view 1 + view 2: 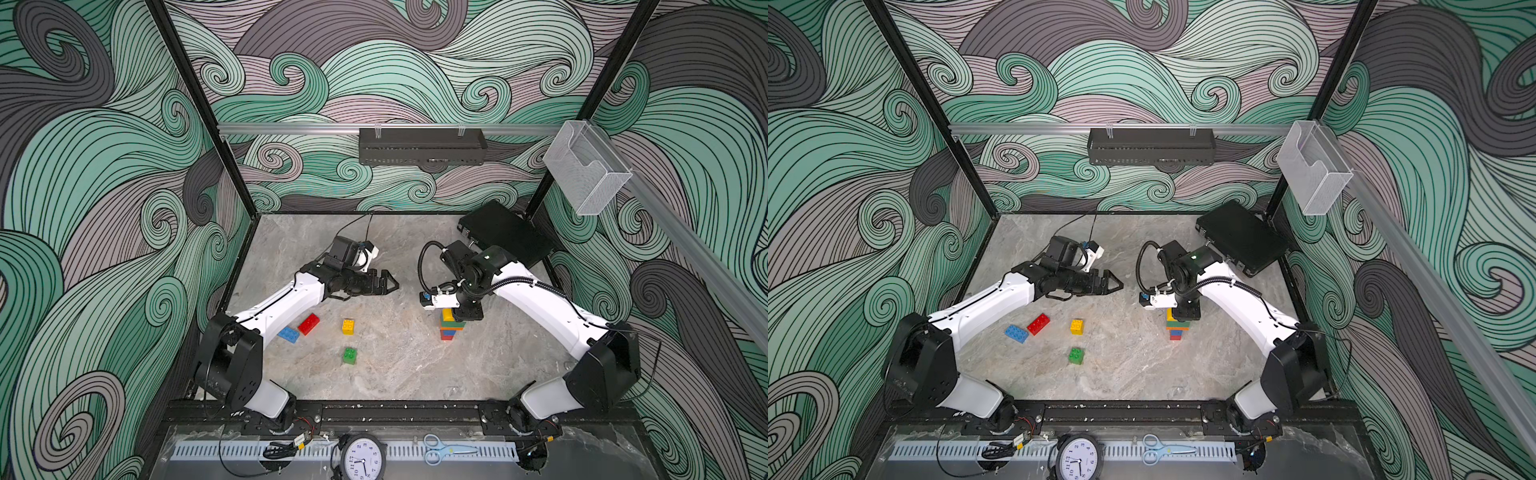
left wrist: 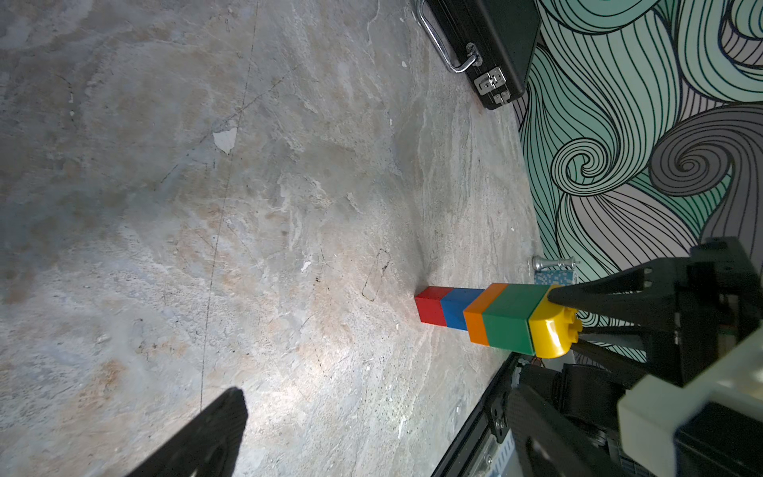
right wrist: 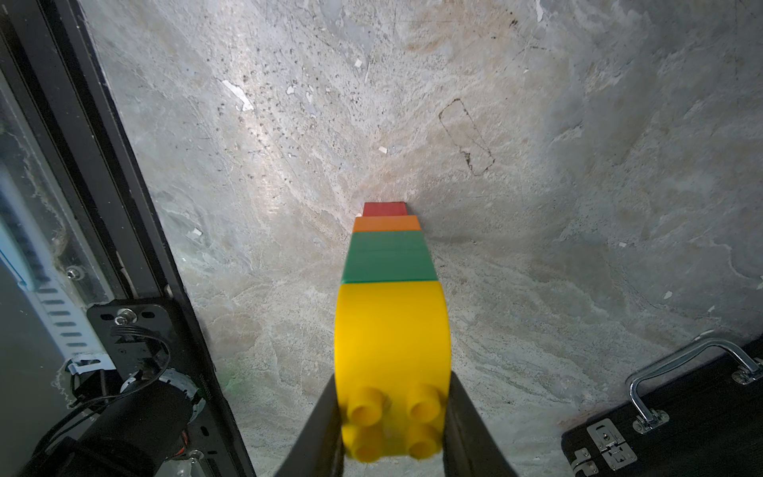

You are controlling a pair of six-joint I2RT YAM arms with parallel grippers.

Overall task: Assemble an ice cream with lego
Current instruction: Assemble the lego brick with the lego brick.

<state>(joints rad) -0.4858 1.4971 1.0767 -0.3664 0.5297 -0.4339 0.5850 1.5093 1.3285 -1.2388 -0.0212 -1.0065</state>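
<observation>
Both top views look steeply down from high, whole scene. Wrist cameras sit close; both catch the lego tower (image 2: 508, 320).

marble table (image 1: 395, 374) | brick stack (image 1: 451, 328) upright | blue brick (image 1: 288, 333), red brick (image 1: 308, 323), yellow brick (image 1: 348, 326), green brick (image 1: 350, 355) | black case (image 1: 505, 232)

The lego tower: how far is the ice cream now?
Done: a stack of red, blue, orange and green bricks stands. In hand: right gripper shut on the rounded yellow brick on top. Remaining: blue, red, yellow and green bricks lie loose.
</observation>
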